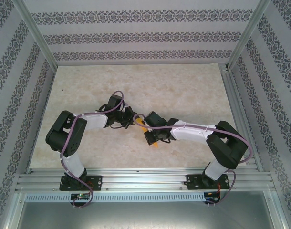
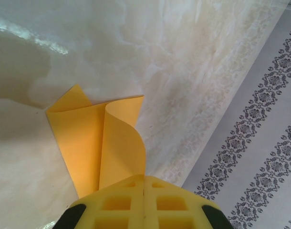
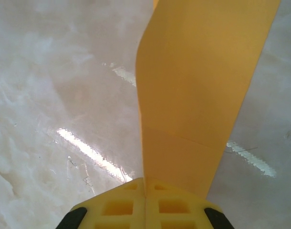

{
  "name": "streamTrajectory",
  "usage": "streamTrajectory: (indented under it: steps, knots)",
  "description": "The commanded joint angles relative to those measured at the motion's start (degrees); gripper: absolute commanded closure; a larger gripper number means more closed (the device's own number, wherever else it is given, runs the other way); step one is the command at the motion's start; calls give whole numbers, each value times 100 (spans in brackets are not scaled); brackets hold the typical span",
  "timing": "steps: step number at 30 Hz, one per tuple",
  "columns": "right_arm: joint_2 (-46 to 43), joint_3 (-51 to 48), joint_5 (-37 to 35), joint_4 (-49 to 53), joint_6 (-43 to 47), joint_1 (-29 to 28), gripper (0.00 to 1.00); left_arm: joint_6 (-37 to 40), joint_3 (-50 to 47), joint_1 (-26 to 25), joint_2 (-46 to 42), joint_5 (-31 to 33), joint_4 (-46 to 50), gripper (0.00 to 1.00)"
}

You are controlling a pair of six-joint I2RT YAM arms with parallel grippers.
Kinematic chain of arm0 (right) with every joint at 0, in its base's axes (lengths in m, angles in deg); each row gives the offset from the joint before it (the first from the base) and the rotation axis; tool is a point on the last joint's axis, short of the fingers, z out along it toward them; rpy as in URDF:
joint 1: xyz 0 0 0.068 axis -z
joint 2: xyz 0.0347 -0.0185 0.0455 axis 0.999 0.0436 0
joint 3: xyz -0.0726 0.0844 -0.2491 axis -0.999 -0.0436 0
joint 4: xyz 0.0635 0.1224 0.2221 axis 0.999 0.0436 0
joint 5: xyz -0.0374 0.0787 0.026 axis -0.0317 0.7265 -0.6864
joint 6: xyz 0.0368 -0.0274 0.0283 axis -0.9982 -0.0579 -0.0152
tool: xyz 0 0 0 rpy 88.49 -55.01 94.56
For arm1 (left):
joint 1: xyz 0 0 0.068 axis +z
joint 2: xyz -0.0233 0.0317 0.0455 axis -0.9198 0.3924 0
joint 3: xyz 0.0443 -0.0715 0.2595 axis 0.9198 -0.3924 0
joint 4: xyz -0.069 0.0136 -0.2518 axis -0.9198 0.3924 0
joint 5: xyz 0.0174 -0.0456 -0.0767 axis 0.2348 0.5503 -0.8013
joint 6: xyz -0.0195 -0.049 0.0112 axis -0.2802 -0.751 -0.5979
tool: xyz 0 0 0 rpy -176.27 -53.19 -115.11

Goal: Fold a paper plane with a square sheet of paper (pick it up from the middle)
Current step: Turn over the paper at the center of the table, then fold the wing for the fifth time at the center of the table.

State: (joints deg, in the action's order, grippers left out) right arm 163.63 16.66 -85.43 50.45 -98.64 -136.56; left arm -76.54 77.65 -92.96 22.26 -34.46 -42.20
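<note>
From above, the left arm is seen bent at the elbow out to the left, with its forearm reaching inward over the marbled table. The right arm is bent the mirrored way, so that both wrists are brought near each other over the middle of the table. Small orange-yellow slivers of the square sheet of paper are seen between and under the two wrists. In the left wrist view, the left gripper is seen with its yellow gridded fingers pressed together, and the paper is clamped between them. There the sheet is folded along a crease running away from the fingers, with one flap curled upward and over. Its far corner lies at or just above the table, though contact cannot be told. In the right wrist view, the right gripper is likewise closed, and a broad strip of the same paper is pinched at its near end. A faint crease is seen across the strip just beyond the fingertips. Patterned walls are seen behind and beside the table.
</note>
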Motion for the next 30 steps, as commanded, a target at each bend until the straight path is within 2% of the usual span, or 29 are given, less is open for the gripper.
streamTrajectory:
  steps: [1,4,6,8,11,18,23,30]
  knots:
    - [-62,-95,317,-338,-193,113,100,67,199,-50,-55,88,155,96]
    - [-38,-145,733,-584,-394,233,100,273,336,-26,-150,134,439,73]
    - [-1,-182,956,-757,-521,305,100,395,379,-5,-255,182,574,61]
    - [52,-195,1164,-935,-629,368,100,469,377,11,-397,242,685,46]
    - [74,-242,1248,-1186,-683,414,100,489,376,19,-494,231,876,39]
    - [50,-216,1000,-1196,-402,362,99,71,153,-11,-311,-23,593,40]
    - [123,-134,851,-1073,-302,279,97,-8,248,-43,-91,-120,436,45]
    - [180,-48,674,-979,-228,178,95,62,326,-57,39,-124,602,67]
